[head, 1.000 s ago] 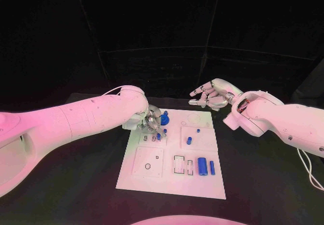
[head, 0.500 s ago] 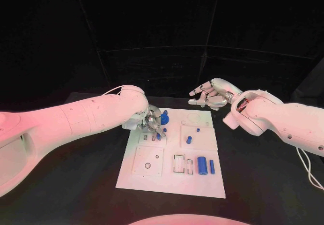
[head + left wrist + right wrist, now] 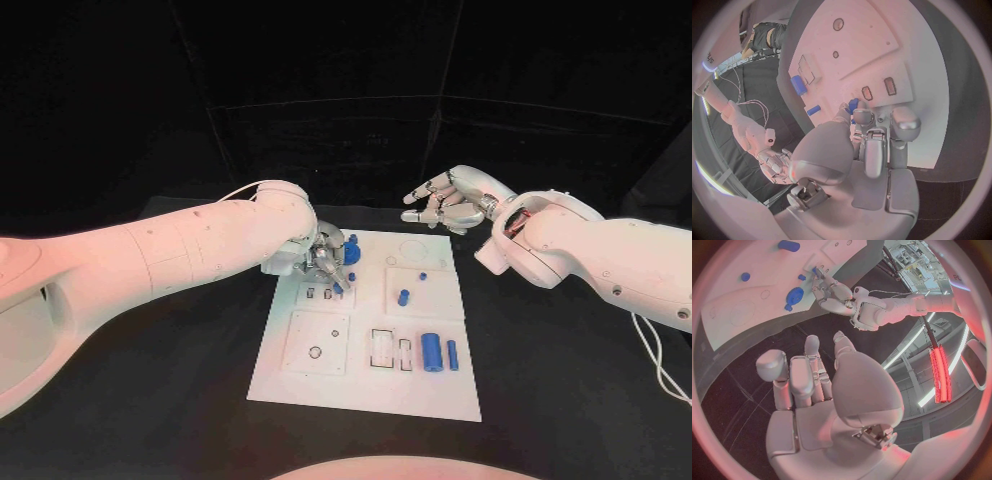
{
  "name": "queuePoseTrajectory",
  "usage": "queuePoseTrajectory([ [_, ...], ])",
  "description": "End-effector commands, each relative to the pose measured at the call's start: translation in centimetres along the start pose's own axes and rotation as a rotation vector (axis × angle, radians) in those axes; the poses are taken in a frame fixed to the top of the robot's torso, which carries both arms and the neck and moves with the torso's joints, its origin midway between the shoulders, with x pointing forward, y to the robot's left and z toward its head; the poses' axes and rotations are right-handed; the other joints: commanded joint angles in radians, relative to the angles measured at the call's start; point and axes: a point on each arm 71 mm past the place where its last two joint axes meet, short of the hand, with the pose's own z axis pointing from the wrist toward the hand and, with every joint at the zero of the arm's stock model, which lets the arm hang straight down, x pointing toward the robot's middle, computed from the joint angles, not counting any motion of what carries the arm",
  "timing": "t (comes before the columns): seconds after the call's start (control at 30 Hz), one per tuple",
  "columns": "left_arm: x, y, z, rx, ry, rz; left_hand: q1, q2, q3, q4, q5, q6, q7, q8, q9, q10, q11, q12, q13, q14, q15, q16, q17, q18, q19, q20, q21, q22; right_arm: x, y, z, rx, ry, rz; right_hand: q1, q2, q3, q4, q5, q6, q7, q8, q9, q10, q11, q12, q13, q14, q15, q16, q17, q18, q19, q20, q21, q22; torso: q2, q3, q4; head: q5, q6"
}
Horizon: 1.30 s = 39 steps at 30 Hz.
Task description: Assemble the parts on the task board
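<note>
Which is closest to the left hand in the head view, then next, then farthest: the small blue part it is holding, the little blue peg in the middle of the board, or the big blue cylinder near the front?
1. Small blue part: pinched in the left hand.
2. Little peg: mid-board, toward the right.
3. Big cylinder: near the board's front edge.
</note>
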Motion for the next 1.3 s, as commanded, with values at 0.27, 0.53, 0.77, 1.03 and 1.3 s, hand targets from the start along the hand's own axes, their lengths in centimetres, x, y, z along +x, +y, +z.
queuePoseTrajectory([
  [0.27,0.5,0.8,-0.8,0.022,-0.059,-0.059,-0.167,-0.092,0.454,-0.193,0.002,-0.008,0.006,0.025,0.046,0.026,-0.001,-0.003,0.006,0.101,0.001,0.002,0.256,-0.013,0.000,0.000,0.018,0.027,-0.1,0.0,0.0,0.002,0.011,-0.003,0.004,0.006,-0.008,0.001,0.010,0.002,0.002,-0.001,-0.001,-0.008,-0.002,-0.004,-0.002,0.006,-0.006,-0.006,-0.002,0.008,-0.007,0.003,-0.008,-0.003,0.000,0.0005,0.0017,-0.001,-0.002],
  [0.53,0.7,1.6,-2.2,0.062,-0.196,-0.165,-0.316,-0.178,0.748,-0.225,0.022,-0.010,0.002,0.079,0.105,0.061,-0.005,0.061,0.062,0.101,-0.001,0.000,0.253,-0.020,0.024,-0.002,0.052,0.084,-0.2,-0.2,0.0,0.007,0.010,-0.005,0.003,0.006,-0.010,0.002,0.012,0.003,0.002,-0.001,-0.001,-0.009,-0.002,-0.004,-0.003,0.006,-0.006,-0.006,-0.003,0.008,-0.008,0.003,-0.009,-0.006,0.000,0.0005,0.0042,-0.002,-0.006],
  [0.77,1.4,2.7,-3.4,0.085,-0.326,-0.279,-0.348,-0.203,0.814,-0.228,0.032,-0.011,-0.003,0.098,0.125,0.073,-0.007,0.079,0.076,0.101,-0.006,-0.001,0.252,-0.025,0.035,-0.003,0.067,0.107,-0.2,-0.3,0.0,0.012,0.011,-0.005,0.002,0.006,-0.012,0.003,0.014,0.002,0.002,-0.001,-0.001,-0.009,-0.001,-0.005,-0.004,0.006,-0.005,-0.008,-0.004,0.008,-0.009,0.003,-0.011,-0.009,-0.001,0.0008,0.0068,0.004,-0.009],
  [1.03,3.4,3.3,-3.5,0.083,-0.416,-0.310,-0.355,-0.213,0.839,-0.229,0.033,-0.011,-0.005,0.106,0.133,0.079,-0.009,0.087,0.082,0.101,-0.008,0.000,0.253,-0.027,0.041,-0.005,0.075,0.120,-0.3,-0.3,0.0,0.012,0.009,-0.005,0.001,0.007,-0.014,0.005,0.017,0.002,0.002,-0.002,-0.001,-0.010,-0.001,-0.005,-0.005,0.006,-0.005,-0.010,-0.005,0.009,-0.010,0.003,-0.012,-0.011,-0.002,0.0015,0.0094,0.011,-0.010],
  [1.3,5.0,3.6,-3.2,0.071,-0.419,-0.268,-0.357,-0.217,0.850,-0.230,0.032,-0.011,-0.006,0.109,0.135,0.082,-0.010,0.089,0.084,0.101,-0.008,0.000,0.253,-0.027,0.043,-0.006,0.077,0.123,-0.3,-0.4,0.0,0.013,0.006,-0.007,0.001,0.007,-0.014,0.005,0.017,0.002,0.002,-0.002,-0.001,-0.010,-0.001,-0.005,-0.005,0.006,-0.005,-0.010,-0.005,0.009,-0.010,0.003,-0.012,-0.011,-0.002,0.0023,0.0086,0.011,-0.014],
])
